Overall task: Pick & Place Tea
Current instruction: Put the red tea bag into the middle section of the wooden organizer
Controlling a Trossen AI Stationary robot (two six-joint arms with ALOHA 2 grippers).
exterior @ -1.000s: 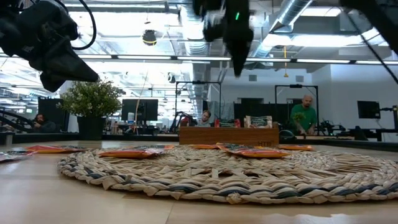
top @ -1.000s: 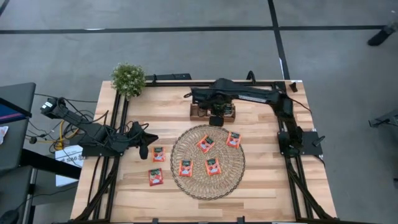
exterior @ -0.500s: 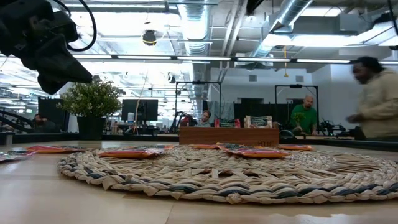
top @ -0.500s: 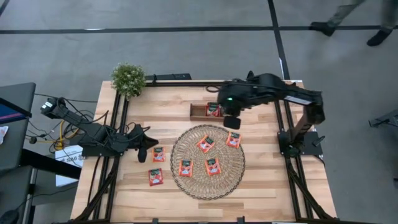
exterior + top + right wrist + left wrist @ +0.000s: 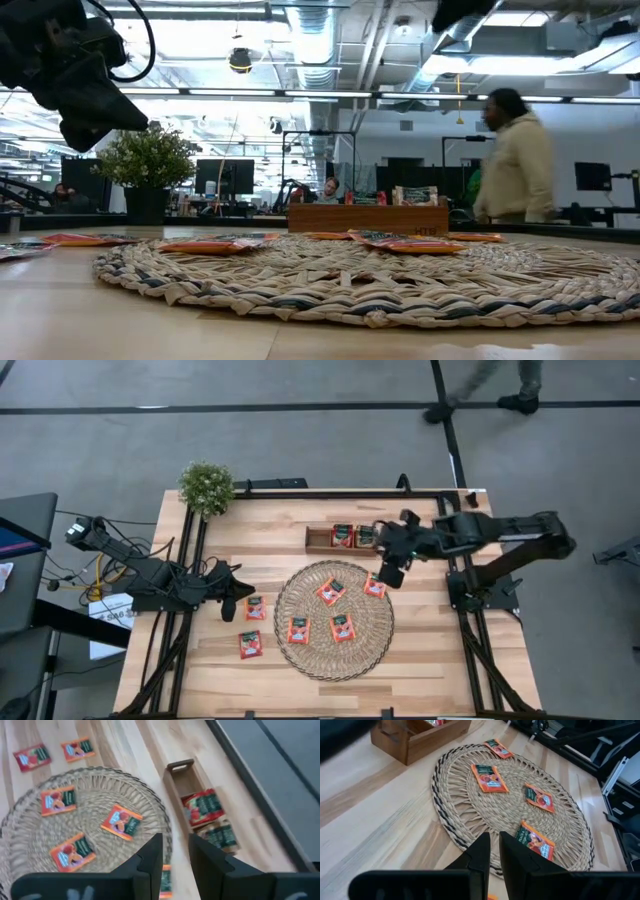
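Several red-orange tea sachets (image 5: 331,590) lie flat on the round straw mat (image 5: 334,645). Two more (image 5: 255,608) lie on the bare wood to the mat's left. Another two (image 5: 354,536) sit in the wooden tray (image 5: 320,539) at the mat's far side. My right gripper (image 5: 390,572) hovers high over the mat's far-right edge, next to a sachet (image 5: 375,586). It is open and empty (image 5: 176,850). My left gripper (image 5: 232,595) waits left of the mat, shut and empty (image 5: 494,842).
A potted plant (image 5: 206,486) stands at the far left corner. The dark arm frames run along the table's left and right sides. Bare wood lies near the mat's near edge (image 5: 330,695). A person walks through the room beyond the table (image 5: 515,150).
My right gripper has risen from the wooden tray and drawn back toward the table's right and near side, over the mat's far-right edge. With it gone, two sachets show in the tray. My left arm has moved only slightly.
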